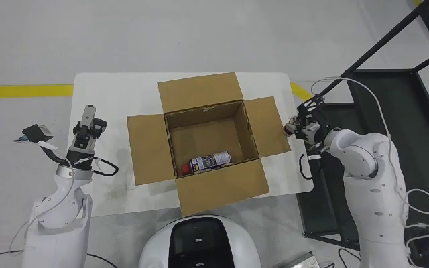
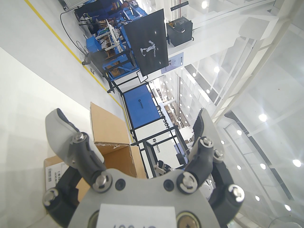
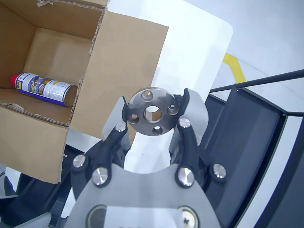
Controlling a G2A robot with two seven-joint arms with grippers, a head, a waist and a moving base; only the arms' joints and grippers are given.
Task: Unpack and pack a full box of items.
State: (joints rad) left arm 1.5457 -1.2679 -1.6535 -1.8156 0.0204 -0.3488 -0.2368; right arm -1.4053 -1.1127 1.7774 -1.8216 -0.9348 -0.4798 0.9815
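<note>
The left end effector (image 1: 88,110) stands over the left part of the white tabletop (image 1: 114,90), well apart from the box. Its fingers (image 2: 57,124) are spread wide with nothing between them. In the middle sits the open cardboard box (image 1: 201,90), all four flaps folded outward. Inside it a spray can (image 1: 206,161) lies on its side near the wall closest to the robot. Its long axis runs left to right, with the red cap pointing left and the base right. Just beyond the box's right flap, at the tabletop's right edge, the right end effector (image 3: 154,100) is clamped on the rim of a round metal flange (image 3: 161,101). The flange has a centre hole and four smaller holes, and its flat face is turned toward the wrist camera. A black metal rack (image 1: 392,100) stands farther right.
</note>
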